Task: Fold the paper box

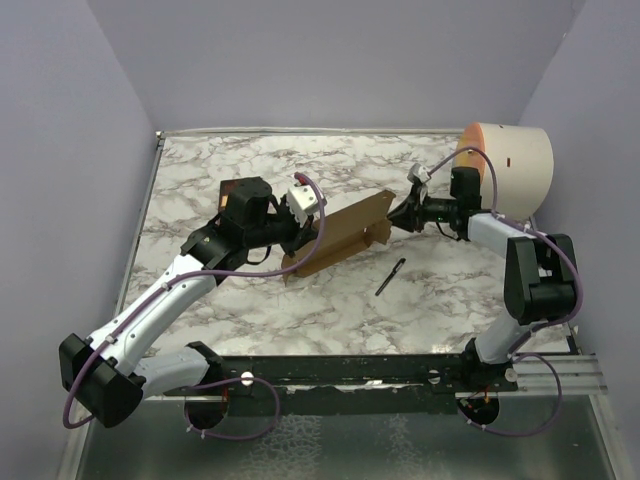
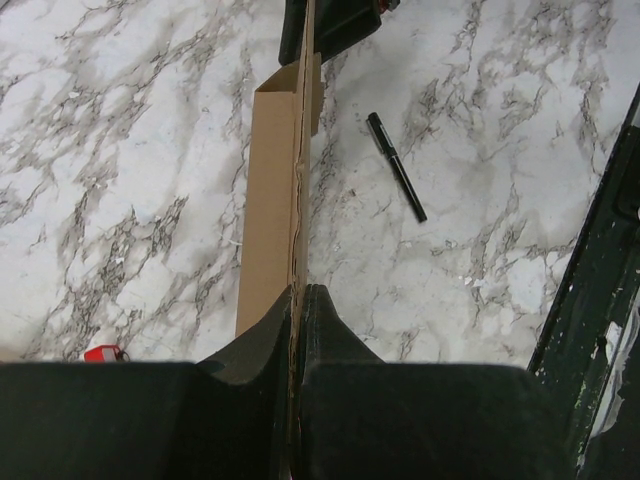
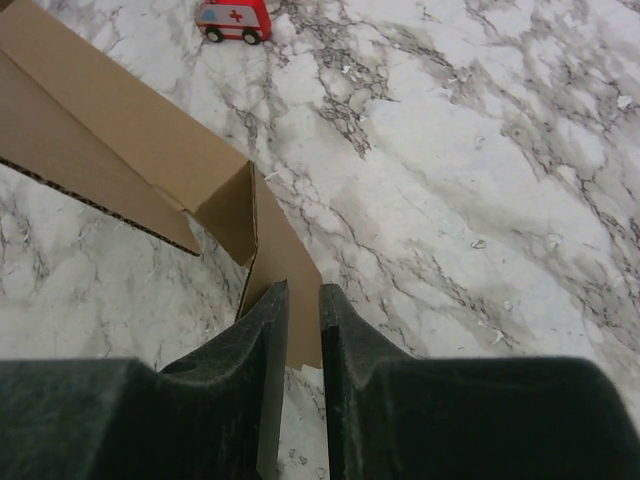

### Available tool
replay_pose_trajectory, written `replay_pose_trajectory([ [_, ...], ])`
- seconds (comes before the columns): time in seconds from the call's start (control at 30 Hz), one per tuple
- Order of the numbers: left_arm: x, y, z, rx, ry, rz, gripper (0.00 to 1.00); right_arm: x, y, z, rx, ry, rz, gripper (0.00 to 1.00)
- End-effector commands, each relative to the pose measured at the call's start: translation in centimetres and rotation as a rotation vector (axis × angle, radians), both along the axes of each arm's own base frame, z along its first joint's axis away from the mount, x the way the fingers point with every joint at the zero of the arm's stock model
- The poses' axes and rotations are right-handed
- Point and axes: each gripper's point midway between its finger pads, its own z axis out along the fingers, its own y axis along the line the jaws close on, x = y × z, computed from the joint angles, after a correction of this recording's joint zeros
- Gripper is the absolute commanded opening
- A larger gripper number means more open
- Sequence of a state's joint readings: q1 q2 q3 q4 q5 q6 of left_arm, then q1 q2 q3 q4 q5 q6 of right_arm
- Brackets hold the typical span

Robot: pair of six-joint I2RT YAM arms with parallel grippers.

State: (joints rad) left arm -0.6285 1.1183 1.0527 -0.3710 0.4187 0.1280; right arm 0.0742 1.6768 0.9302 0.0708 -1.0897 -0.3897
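The brown cardboard paper box [image 1: 340,238] is held up off the marble table, a long panel on edge with flaps at its right end. My left gripper [image 1: 296,236] is shut on its left end. In the left wrist view the cardboard edge [image 2: 298,180] runs straight out from between my clamped gripper [image 2: 297,292]. My right gripper [image 1: 397,214] is at the box's right end. In the right wrist view that gripper [image 3: 303,292] stands a narrow gap apart, over a loose end flap [image 3: 285,260] that stands upright, not clamped.
A black pen [image 1: 390,277] lies on the table in front of the box and shows in the left wrist view [image 2: 396,180]. A large cream cylinder [image 1: 512,165] stands at back right. A dark book [image 1: 232,190] lies behind my left wrist. A red toy ambulance [image 3: 233,20] sits beyond the box.
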Motion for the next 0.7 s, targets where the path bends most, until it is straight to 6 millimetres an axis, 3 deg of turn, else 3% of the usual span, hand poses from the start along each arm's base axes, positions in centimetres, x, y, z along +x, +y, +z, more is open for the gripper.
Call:
replay_pose_trajectory([
  [0.0,-0.1,0.0,-0.4,0.015,0.031,0.007,0.0,-2.2,0.5,-0.7,0.021,0.001,0.079,0.22],
  [0.47,-0.1,-0.1,-0.4,0.012,0.029,-0.001,0.0,-3.2,1.7,-1.3,0.016,-0.002,0.113,0.38],
  [0.67,0.0,-0.3,-0.2,0.006,0.028,-0.004,0.0,-3.2,1.9,-1.3,0.017,0.011,0.117,0.39],
])
